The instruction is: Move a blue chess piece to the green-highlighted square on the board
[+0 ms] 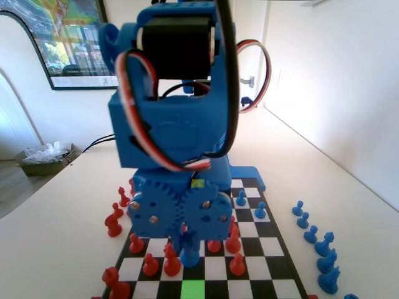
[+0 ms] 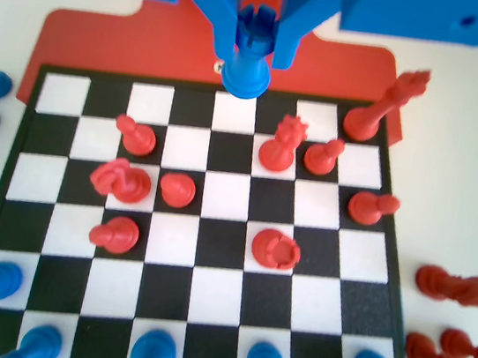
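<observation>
1. The gripper (image 2: 252, 34) hangs from the top edge of the wrist view with both jaws closed tight on a blue chess piece (image 2: 248, 56), pinching it near its notched, crenellated top.
2. That piece hangs upright with its round base over the board's (image 2: 4, 199) top edge in the wrist view, about the middle column. Whether the base touches the square or floats just above it, I cannot tell.
3. In the fixed view the same piece (image 1: 190, 254) shows below the gripper's geared body (image 1: 181, 212), over the rows near the bottom edge.
4. The green-highlighted square (image 1: 193, 289) sits right at the bottom edge of the board in the fixed view, just in front of the held piece. A duller olive square (image 1: 198, 183) shows farther up, over the middle of the arm.
5. Count from the wrist view: nine red pieces (image 2: 275, 248) on the board, all standing upright, and five blue pieces (image 2: 152, 354) along the bottom edge.
6. Off the board in the fixed view, seven blue pieces (image 1: 324, 245) line the table (image 1: 56, 237) on the right. Red ones (image 1: 114, 219) stand off the left edge.
</observation>
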